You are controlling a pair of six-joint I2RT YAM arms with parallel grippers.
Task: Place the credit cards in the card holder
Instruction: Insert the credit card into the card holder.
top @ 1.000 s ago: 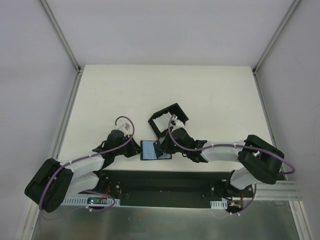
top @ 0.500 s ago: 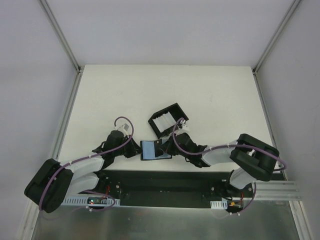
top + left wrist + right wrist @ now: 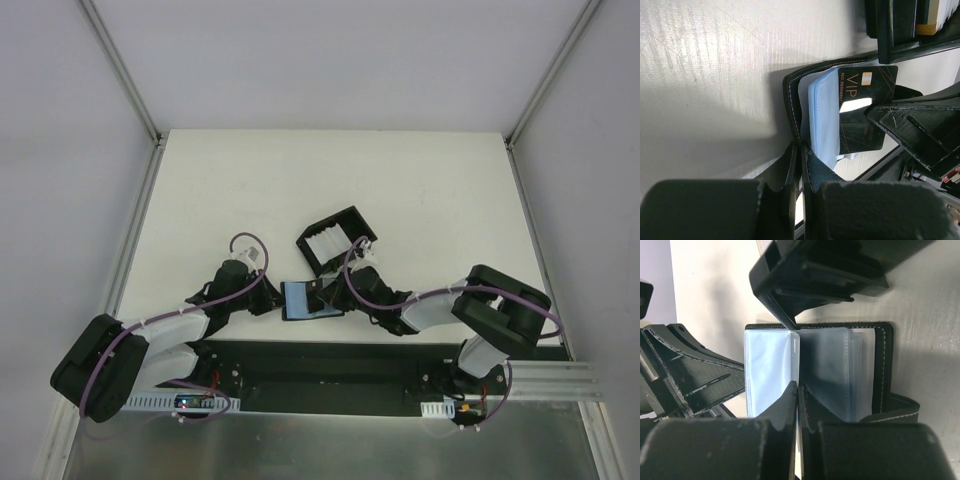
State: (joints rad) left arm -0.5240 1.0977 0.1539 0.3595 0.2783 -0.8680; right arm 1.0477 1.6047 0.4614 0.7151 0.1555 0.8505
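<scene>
The card holder (image 3: 300, 303) lies open on the white desk (image 3: 400, 190), a little below the centre of the top view, between the two arms. It is a small black wallet with pale stitching along its border. Inside it carries a stack of clear, bluish sleeves.

The left fingers (image 3: 270, 298) are closed on the black border at the left side of the holder. In the left wrist view this border runs down into the thin slit between them at the bottom centre.

The right fingers (image 3: 325, 296) are closed on one credit card (image 3: 862, 112). Its face is dark, with gold letters "VIP", a row of small digits, a gold chip and thin gold lines. The card lies over the bluish sleeves, and its right part stays within the holder's outline. In the right wrist view the same card shows only as a thin pale edge in the middle of the frame, between two sleeves.

Just above the holder in the top view stands a black walled tray (image 3: 352, 217), turned at an angle, with pale cards (image 3: 325, 244) in it.
</scene>
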